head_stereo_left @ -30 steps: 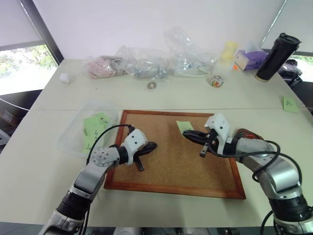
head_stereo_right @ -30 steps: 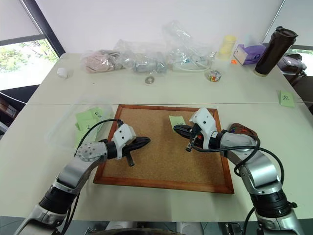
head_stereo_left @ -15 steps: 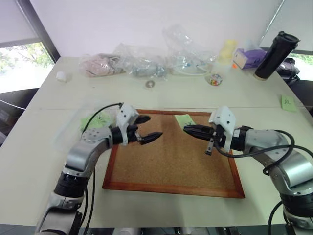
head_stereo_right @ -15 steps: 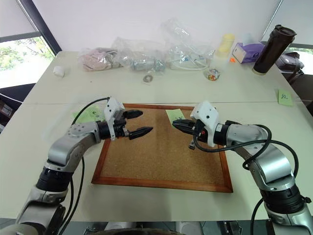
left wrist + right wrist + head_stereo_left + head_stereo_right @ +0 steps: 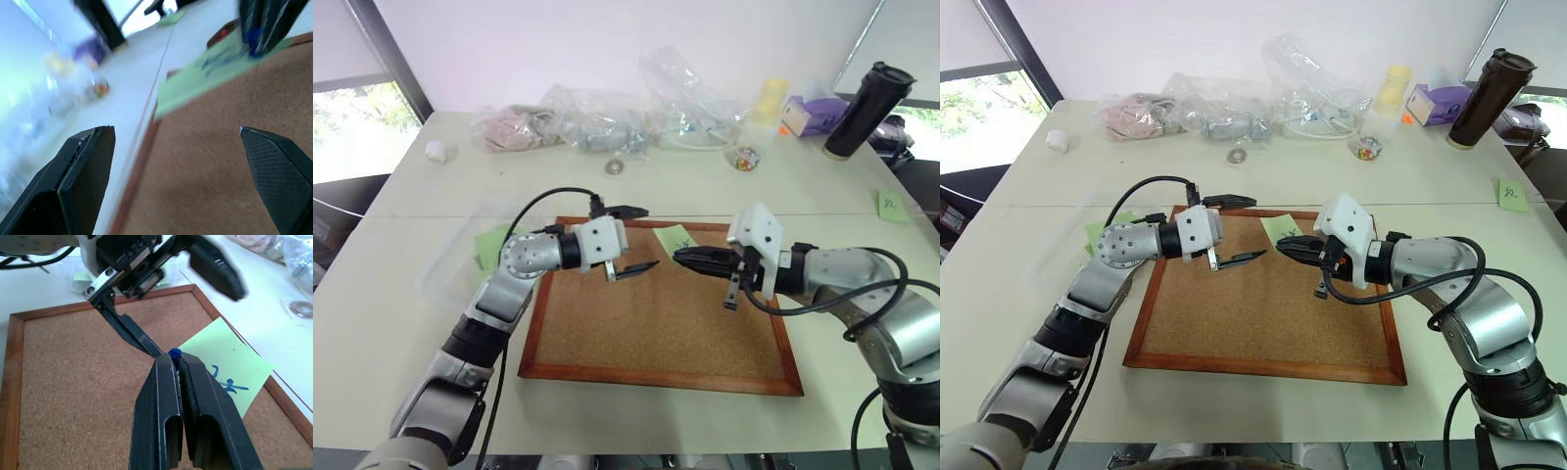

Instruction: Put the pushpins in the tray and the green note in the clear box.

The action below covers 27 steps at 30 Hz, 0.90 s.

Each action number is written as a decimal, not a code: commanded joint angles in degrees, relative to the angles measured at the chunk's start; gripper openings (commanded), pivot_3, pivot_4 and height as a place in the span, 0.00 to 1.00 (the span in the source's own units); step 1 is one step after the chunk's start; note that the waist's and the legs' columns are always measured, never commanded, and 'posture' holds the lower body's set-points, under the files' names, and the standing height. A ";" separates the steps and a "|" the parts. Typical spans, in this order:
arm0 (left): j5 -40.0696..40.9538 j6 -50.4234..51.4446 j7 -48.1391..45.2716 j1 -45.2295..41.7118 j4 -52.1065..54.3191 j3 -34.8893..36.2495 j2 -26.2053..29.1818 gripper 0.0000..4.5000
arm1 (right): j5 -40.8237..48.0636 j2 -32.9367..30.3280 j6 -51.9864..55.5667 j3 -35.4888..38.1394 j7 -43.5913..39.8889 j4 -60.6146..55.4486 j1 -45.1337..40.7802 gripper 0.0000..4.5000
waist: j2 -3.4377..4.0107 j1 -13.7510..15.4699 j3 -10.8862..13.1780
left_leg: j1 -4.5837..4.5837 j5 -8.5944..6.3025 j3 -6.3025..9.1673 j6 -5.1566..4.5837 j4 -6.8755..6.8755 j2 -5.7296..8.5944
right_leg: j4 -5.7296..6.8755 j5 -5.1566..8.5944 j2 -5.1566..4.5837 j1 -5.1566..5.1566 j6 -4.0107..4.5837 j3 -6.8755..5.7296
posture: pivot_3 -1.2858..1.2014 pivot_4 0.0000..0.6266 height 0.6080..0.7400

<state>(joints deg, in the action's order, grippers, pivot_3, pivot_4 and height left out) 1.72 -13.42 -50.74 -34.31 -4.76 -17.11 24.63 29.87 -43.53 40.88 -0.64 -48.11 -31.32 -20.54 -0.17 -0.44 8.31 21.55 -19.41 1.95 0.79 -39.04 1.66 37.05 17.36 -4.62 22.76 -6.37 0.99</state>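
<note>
L gripper [image 5: 633,238] is over the corkboard [image 5: 656,333], fingers spread wide, one finger up near the board's far edge, the other lower over the cork; nothing between them. R gripper [image 5: 682,258] faces it from the other side, fingers pressed together on a blue-headed pushpin [image 5: 174,353], seen at the fingertips in the R wrist view. Green note [image 5: 675,238] is held up off the board at the R fingertips, with the pushpin; blue scribble on it. Clear box [image 5: 460,264] sits on the table [image 5: 372,323] to the board's left w/ more green notes [image 5: 491,245] inside. Tray [image 5: 222,35] shows as a dark reddish rim past the note in the L wrist view; contents can't be made out.
</note>
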 commanded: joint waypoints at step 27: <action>-4.10 -20.01 -3.58 -5.15 -10.21 -2.21 -1.24 0.01 | 2.56 -0.18 2.01 1.83 1.65 -1.81 -4.27 0.00 | -0.03 -0.14 0.02 | 0.00 0.00 0.00 -0.02 -0.03 0.01 | 0.08 0.00 0.07 0.01 -0.01 -0.11 | 0.52 0.24 1.00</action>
<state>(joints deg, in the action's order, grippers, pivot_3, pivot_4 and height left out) -1.63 -30.91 -53.76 -38.12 -15.61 -19.00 22.91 31.44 -43.66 43.28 -1.44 -47.04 -31.77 -23.02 -0.20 -0.58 8.33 21.55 -19.41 1.95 0.77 -39.08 1.66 37.12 17.36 -4.55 22.78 -6.38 0.89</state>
